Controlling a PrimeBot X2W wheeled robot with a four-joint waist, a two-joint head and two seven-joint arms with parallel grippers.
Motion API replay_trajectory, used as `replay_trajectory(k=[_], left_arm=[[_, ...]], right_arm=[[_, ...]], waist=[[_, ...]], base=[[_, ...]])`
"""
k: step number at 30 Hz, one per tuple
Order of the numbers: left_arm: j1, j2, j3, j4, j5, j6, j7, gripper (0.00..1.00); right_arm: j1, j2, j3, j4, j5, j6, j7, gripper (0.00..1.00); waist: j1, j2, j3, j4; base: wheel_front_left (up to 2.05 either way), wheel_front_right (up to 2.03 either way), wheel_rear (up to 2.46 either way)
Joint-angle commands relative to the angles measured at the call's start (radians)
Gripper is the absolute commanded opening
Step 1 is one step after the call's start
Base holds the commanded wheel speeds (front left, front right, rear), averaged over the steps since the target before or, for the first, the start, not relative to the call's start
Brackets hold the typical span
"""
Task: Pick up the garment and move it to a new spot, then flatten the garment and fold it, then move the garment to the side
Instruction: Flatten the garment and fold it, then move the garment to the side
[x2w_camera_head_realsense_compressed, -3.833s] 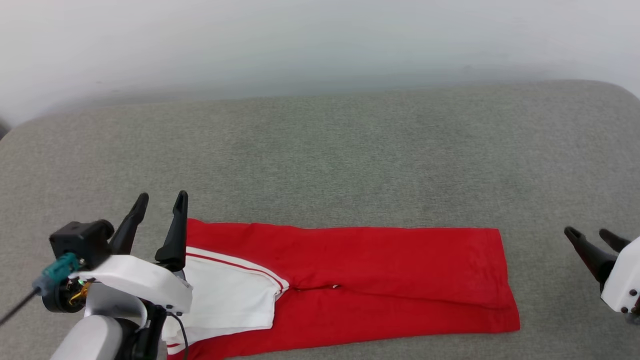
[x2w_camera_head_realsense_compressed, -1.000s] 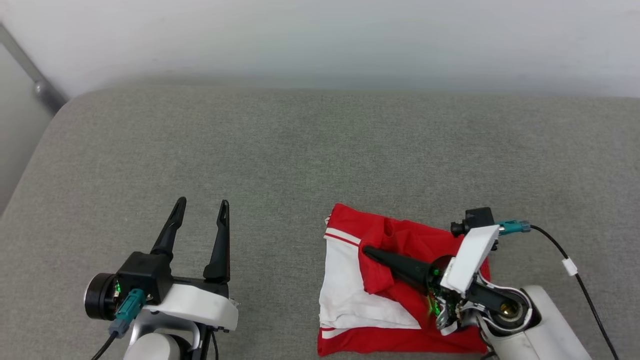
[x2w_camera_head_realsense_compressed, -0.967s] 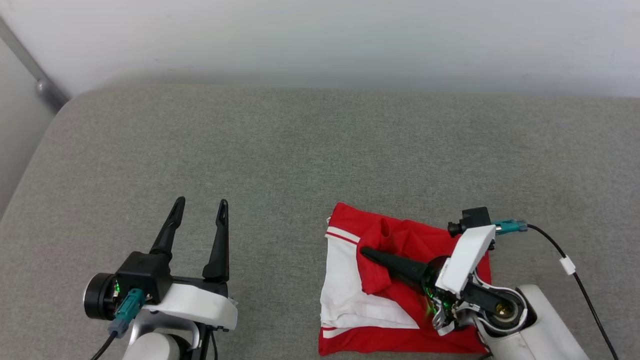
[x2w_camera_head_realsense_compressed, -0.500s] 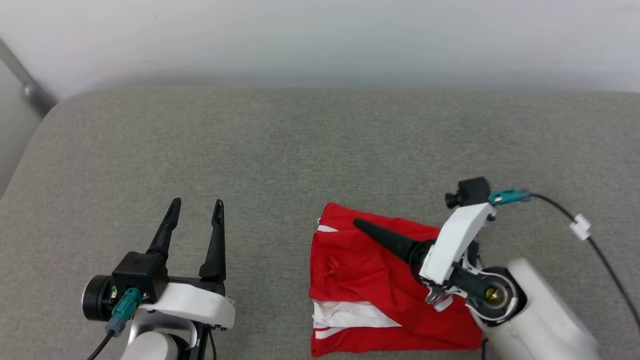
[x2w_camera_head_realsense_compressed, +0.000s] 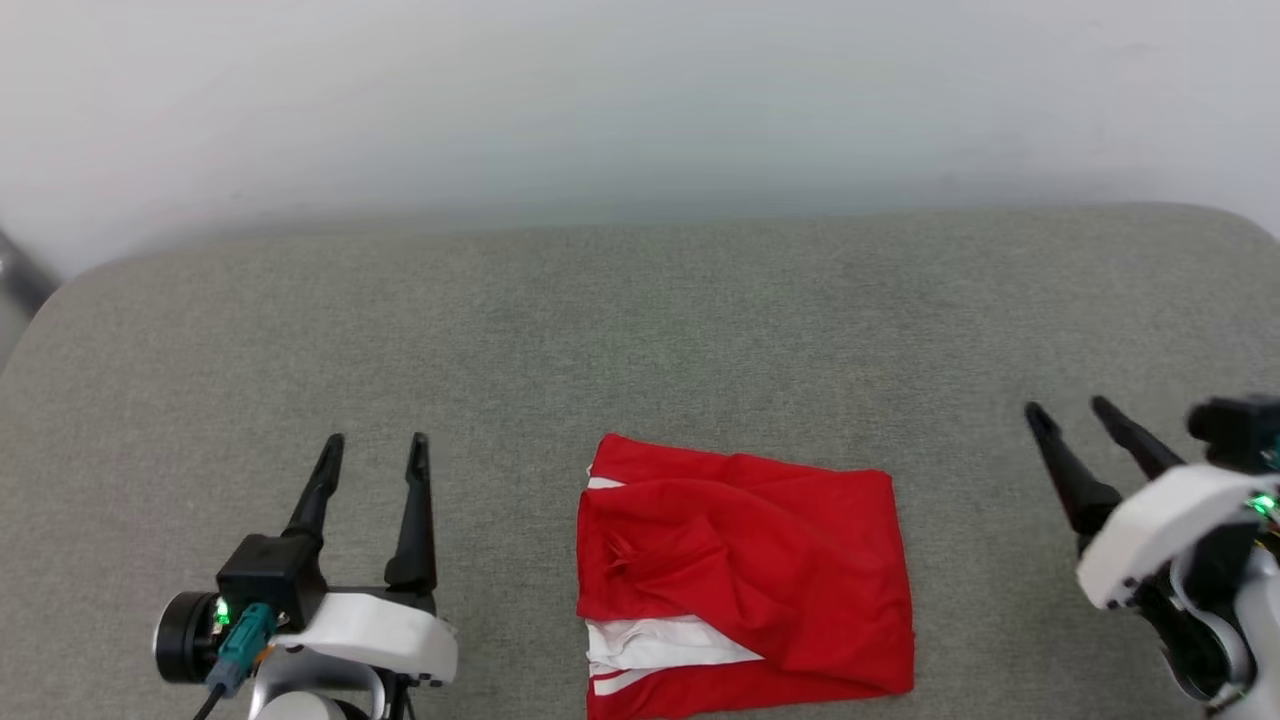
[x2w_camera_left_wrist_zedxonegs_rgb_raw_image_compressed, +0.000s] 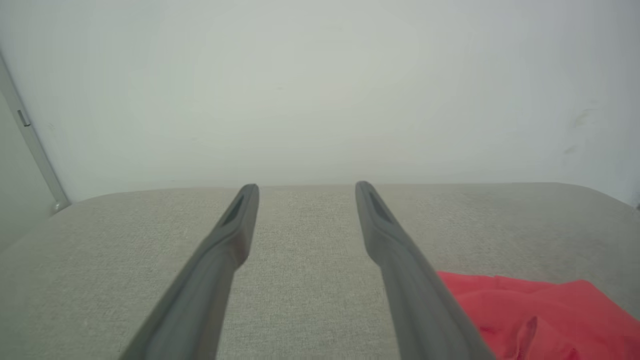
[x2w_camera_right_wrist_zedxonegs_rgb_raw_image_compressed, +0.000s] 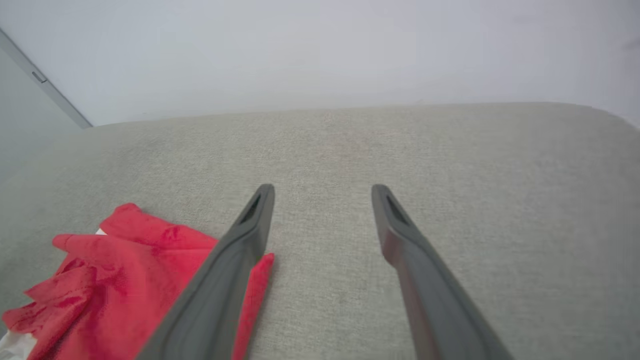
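Note:
The garment (x2w_camera_head_realsense_compressed: 745, 575) lies folded into a rough square on the grey cushion, red on top with a strip of white sleeve showing at its lower left. It also shows as red cloth at the lower right of the left wrist view (x2w_camera_left_wrist_zedxonegs_rgb_raw_image_compressed: 530, 310) and at the lower left of the right wrist view (x2w_camera_right_wrist_zedxonegs_rgb_raw_image_compressed: 115, 280). My left gripper (x2w_camera_head_realsense_compressed: 375, 440) stands open to the left of the garment, apart from it. Off to the right of the garment, my right gripper (x2w_camera_head_realsense_compressed: 1065, 408) is open too and holds nothing.
The grey cushion (x2w_camera_head_realsense_compressed: 640, 320) stretches wide behind the garment, with rounded corners at the far left and far right. A pale wall (x2w_camera_head_realsense_compressed: 640, 100) rises behind it. A grey metal bar (x2w_camera_head_realsense_compressed: 15, 275) leans at the far left edge.
My right gripper has pulled back to the right. The top flap now lies down on the garment. The head camera has shifted slightly.

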Motion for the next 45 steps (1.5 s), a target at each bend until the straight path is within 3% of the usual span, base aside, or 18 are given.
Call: replay_trajectory(k=[1, 10, 23, 38, 45], left_arm=[[0.015, 0.003, 0.01, 0.006, -0.004, 0.009, -0.005, 1.0], [0.082, 0.016, 0.017, 0.031, -0.015, 0.018, -0.009, 1.0], [0.136, 0.02, 0.028, 0.011, -0.026, 0.03, -0.012, 1.0], [0.107, 0.024, 0.043, -0.004, -0.028, 0.036, -0.014, 1.0], [0.104, 0.011, 0.058, -0.03, -0.035, 0.053, -0.016, 1.0]], right_arm=[[0.042, 0.01, -0.047, -0.023, -0.037, 0.0, -0.026, 1.0], [0.24, 0.092, -0.173, -0.239, -0.197, 0.0, -0.142, 1.0], [0.351, 0.181, -0.212, -0.434, -0.278, 0.0, -0.09, 1.0], [0.372, 0.214, -0.237, -0.483, -0.31, 0.0, -0.058, 1.0], [0.335, 0.166, -0.359, -0.394, -0.182, 0.0, 0.051, 1.0]], waist=[[0.0, 0.0, -0.011, -0.011], [0.0, 0.0, -0.059, -0.034], [0.0, 0.0, -0.067, -0.021], [0.0, 0.0, -0.053, -0.024], [0.0, 0.0, -0.04, -0.017]], base=[[0.0, 0.0, 0.0], [0.0, 0.0, 0.0], [0.0, 0.0, 0.0], [0.0, 0.0, 0.0], [0.0, 0.0, 0.0]])
